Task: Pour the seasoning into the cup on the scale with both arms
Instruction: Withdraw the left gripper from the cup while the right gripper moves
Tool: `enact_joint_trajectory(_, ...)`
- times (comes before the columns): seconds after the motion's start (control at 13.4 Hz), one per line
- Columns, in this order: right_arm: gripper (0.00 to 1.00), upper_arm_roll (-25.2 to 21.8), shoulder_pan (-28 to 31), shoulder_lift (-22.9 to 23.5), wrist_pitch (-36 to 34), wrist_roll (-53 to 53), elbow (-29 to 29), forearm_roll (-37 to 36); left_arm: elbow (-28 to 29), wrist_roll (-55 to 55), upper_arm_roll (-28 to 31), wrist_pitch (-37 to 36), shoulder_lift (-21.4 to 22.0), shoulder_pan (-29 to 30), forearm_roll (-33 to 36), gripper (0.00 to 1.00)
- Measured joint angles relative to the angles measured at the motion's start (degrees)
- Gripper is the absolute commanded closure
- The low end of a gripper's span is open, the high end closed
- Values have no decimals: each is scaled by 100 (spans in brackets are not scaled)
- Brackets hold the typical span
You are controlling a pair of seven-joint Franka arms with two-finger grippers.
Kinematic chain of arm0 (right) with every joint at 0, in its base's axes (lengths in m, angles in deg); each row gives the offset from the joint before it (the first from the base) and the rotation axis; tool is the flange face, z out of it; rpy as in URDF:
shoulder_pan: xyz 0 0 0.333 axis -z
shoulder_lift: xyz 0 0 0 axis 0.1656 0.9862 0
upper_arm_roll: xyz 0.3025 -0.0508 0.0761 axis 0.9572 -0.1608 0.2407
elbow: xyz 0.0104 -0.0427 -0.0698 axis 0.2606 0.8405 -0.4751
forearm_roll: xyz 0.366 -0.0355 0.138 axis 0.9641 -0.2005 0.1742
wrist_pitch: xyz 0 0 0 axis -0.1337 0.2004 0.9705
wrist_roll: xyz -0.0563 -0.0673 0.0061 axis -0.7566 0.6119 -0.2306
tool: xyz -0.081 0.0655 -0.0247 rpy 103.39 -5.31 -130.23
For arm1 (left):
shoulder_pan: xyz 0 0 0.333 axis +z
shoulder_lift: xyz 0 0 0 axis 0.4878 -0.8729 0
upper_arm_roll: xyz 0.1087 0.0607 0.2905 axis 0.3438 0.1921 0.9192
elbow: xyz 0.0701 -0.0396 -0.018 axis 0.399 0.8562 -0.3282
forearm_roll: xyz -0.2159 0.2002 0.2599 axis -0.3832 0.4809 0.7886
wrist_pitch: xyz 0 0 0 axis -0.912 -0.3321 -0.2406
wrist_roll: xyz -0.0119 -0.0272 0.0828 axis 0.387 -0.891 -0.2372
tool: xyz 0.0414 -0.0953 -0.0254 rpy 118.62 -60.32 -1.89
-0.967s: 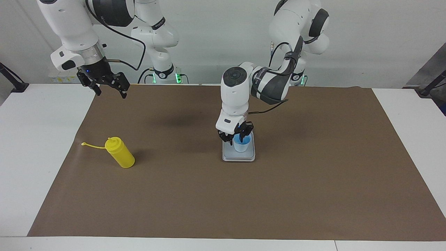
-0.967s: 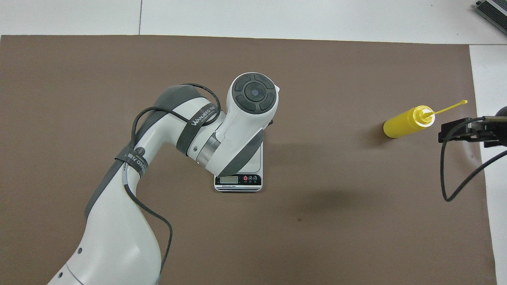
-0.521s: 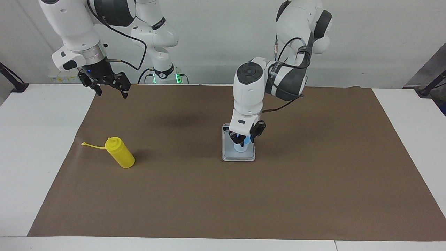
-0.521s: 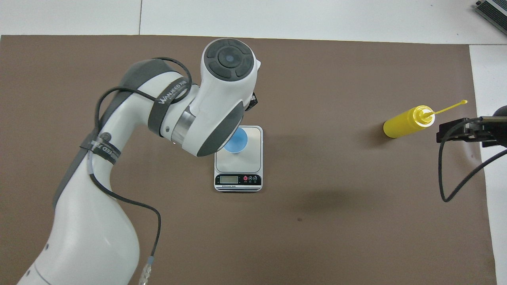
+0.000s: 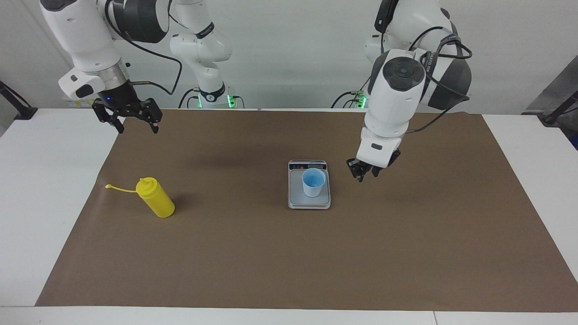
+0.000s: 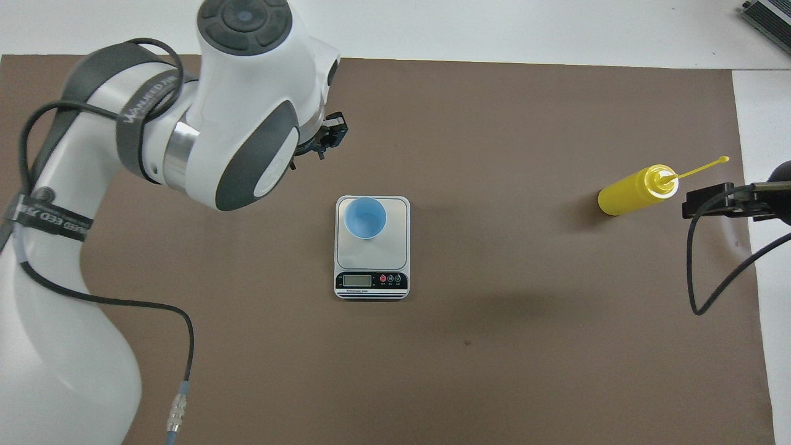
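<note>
Stood upright on the silver-grey digital kitchen scale (image 5: 309, 198) (image 6: 395, 244): the small light-blue plastic cup (image 5: 313, 182) (image 6: 365, 217), on the part of the platform away from the dark display strip (image 6: 371, 280), which faced the robots. Sat near the middle of the brown paper mat (image 5: 406, 253) (image 6: 494, 371), that scale.

Stood upright on the mat, well apart from the scale toward the right arm's end of the table: the yellow squeeze bottle (image 5: 156, 198) (image 6: 629, 191), nozzle pointing up, thin tethered cap strap (image 5: 119, 188) (image 6: 701, 167) stretched out past the nozzle to the mat's edge.

Hung over bare mat beside the scale, on its left-arm side, clear of cup and scale: the left gripper (image 5: 365, 170) (image 6: 326, 133), empty, fingers pointing down. Those fingers were part open.

Hovered high above the mat's edge, over a spot nearer the robots than the bottle and well apart from the scale: the right gripper (image 5: 134, 122), fingers (image 5: 154, 124) spread wide, holding nothing. Showed only as a dark block (image 6: 710, 201) with a looping cable just beside the bottle's strap in the overhead view.
</note>
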Motion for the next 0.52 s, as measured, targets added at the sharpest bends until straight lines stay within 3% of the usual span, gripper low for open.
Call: enact_joint_trajectory(0.52,0,-21,956,-4,1284,-3048,1146,1680,-5,2131,-8,-523,309,1242,-181,48)
